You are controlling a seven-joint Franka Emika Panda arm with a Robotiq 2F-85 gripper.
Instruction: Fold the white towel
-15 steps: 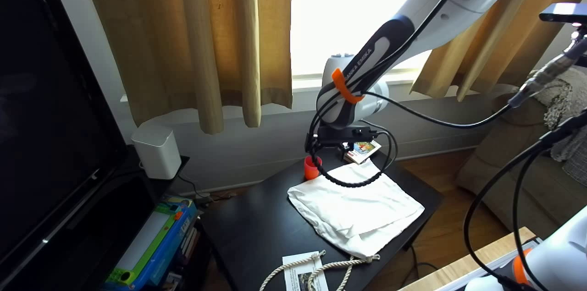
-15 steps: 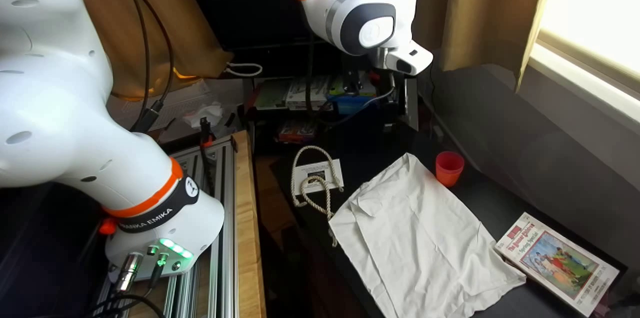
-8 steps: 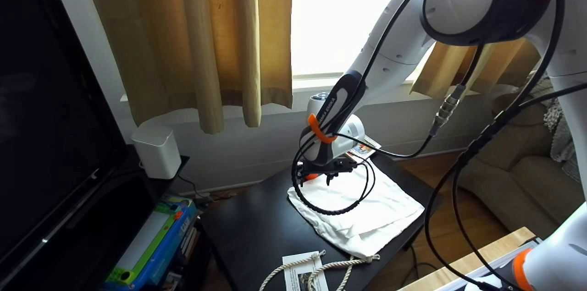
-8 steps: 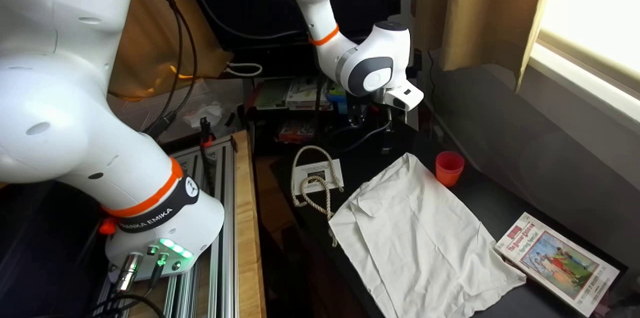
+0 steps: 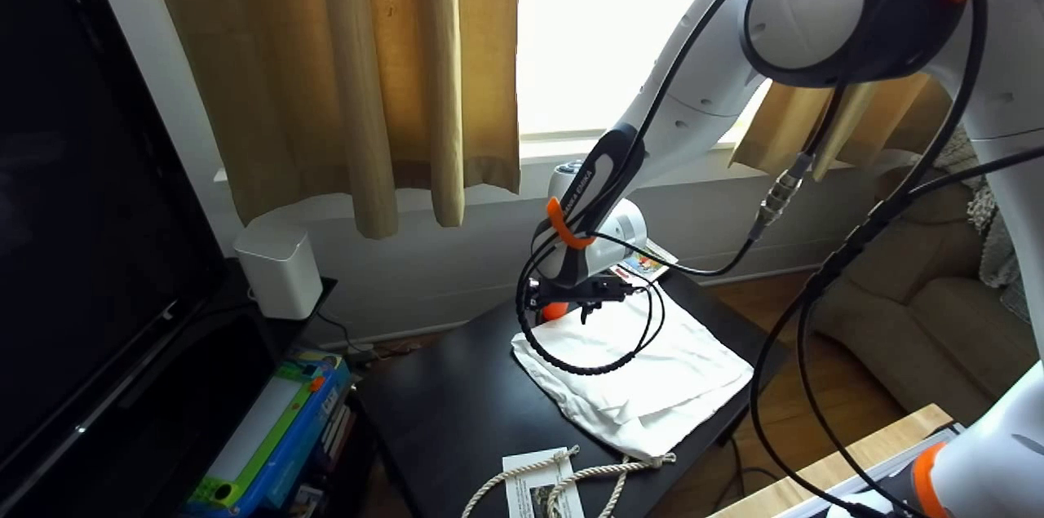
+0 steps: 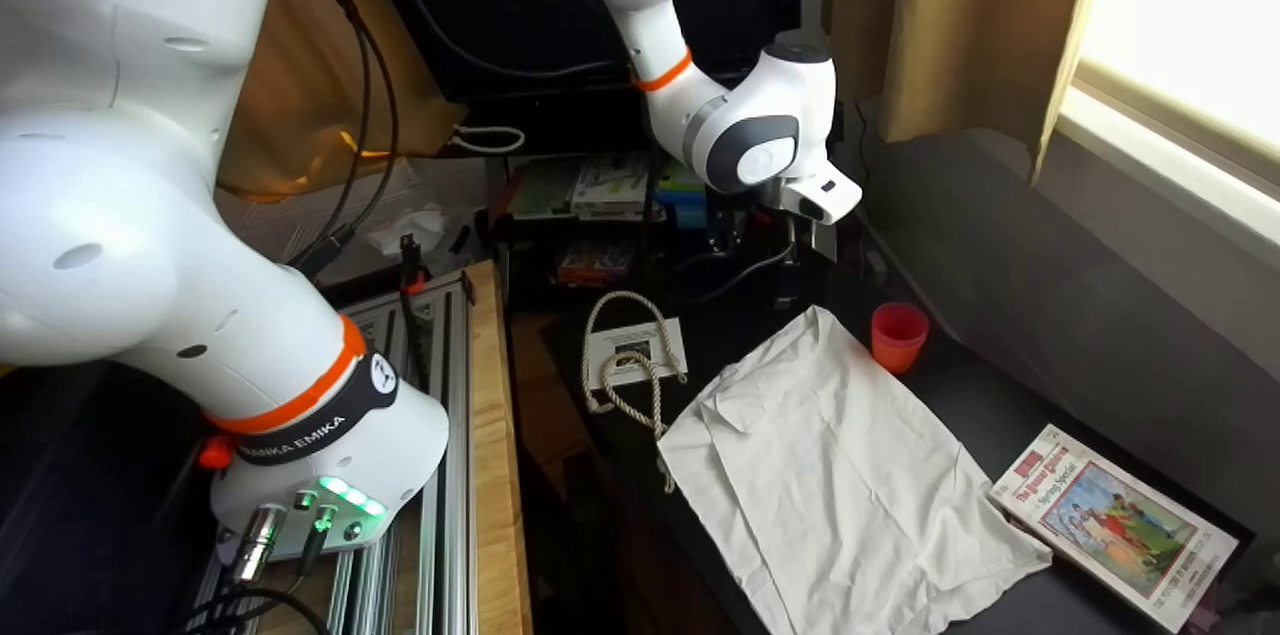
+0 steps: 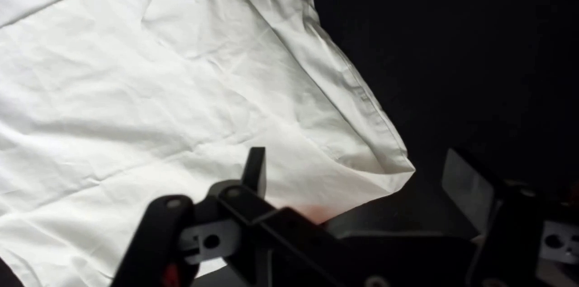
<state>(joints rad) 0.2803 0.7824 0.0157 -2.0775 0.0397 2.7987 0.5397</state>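
Black table (image 5: 457, 408) w/ white towel (image 6: 850, 485) laid out on top: w/ gripper (image 7: 357, 162) spread wide at the jaws, prob. best to lower straight down w/o bumping cup (image 6: 899, 340), onto nearest corner (image 7: 395, 180), pinch all layers, then lift & draw across slowly.

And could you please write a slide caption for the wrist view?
Open gripper framing one corner of the wrinkled white towel on the black table, wrist view.

A couch (image 5: 922, 314), tan curtains (image 5: 359, 86) and a television (image 5: 65, 175) show this is a home.
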